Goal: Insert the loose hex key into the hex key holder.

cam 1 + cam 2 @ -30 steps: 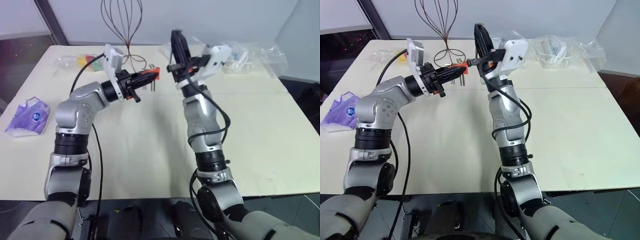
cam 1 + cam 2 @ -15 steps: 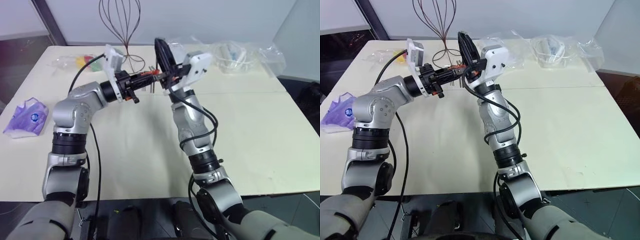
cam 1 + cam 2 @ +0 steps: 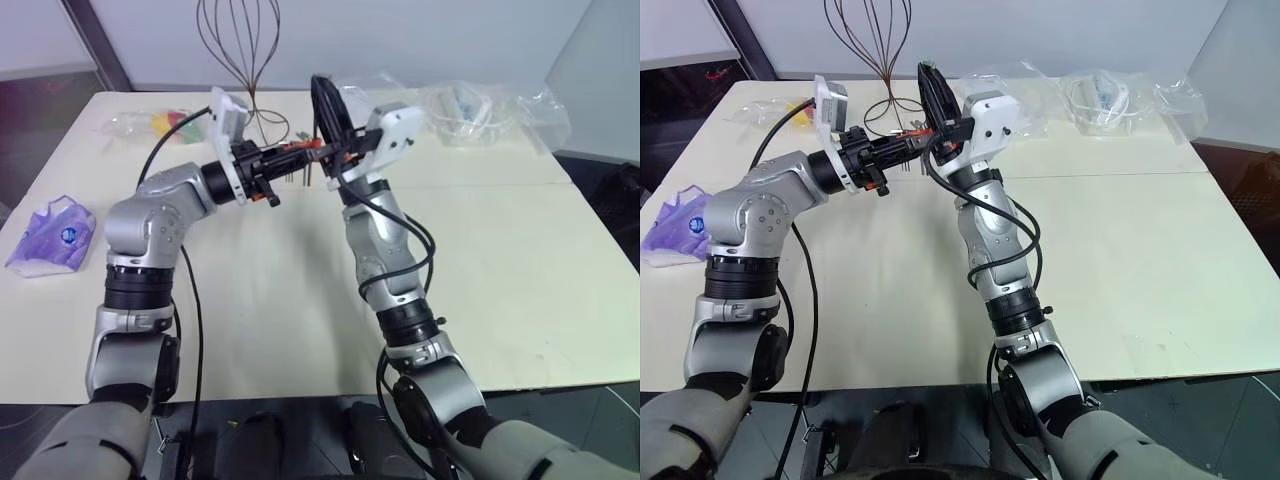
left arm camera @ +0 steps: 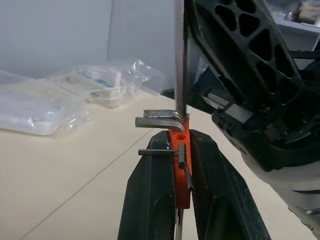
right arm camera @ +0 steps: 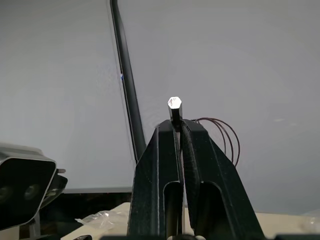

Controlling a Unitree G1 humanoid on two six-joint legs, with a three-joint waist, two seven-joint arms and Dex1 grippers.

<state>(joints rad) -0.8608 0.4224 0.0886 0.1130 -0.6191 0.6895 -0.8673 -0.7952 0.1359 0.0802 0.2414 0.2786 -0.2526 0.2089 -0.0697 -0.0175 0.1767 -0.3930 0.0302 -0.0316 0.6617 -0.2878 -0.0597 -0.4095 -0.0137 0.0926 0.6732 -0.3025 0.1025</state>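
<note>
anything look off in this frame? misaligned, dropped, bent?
Nothing stands out. Left gripper clamps the orange holder, its keys seated. Right gripper pinches the loose key beside the holder, not yet inserted. Nothing dropped on the table.

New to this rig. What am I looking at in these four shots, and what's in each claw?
It is a humanoid robot with two arms, each ending in a two-finger gripper. The two wide shots come from its head camera, looking down over a cream table; the two close shots come from cameras on the wrists. The left gripper is shut on the hex key holder, an orange-red block with small metal keys sticking out. The right gripper is shut on the loose hex key, raised beside the holder. On the table lie clear plastic bags, a purple bag and a wire stand.
</note>
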